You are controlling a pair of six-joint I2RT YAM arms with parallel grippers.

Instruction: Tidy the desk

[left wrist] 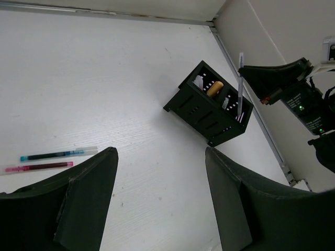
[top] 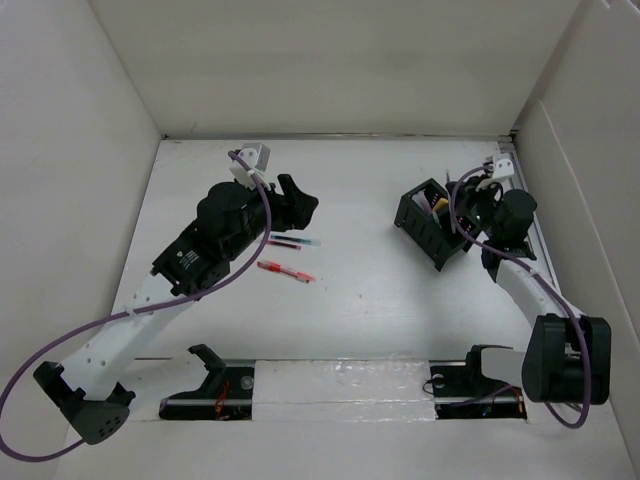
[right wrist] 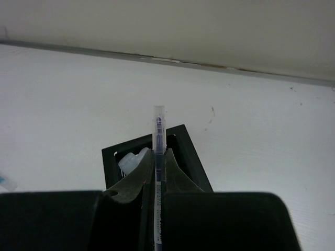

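the counter (top: 370, 300) spreads white-walled under both arms. on its right side sits the holder (top: 430, 225); the right claw (right wrist: 158, 175), clamped on an upright pen (right wrist: 158, 141), hangs straight above it. loose pens (top: 287, 270) lie leftward, nearer the left claw (left wrist: 161, 154), whose jaws stand apart.

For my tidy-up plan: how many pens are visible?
4: blue, pink, red on the desk; a clear one in the right gripper at the holder. More may hide inside.
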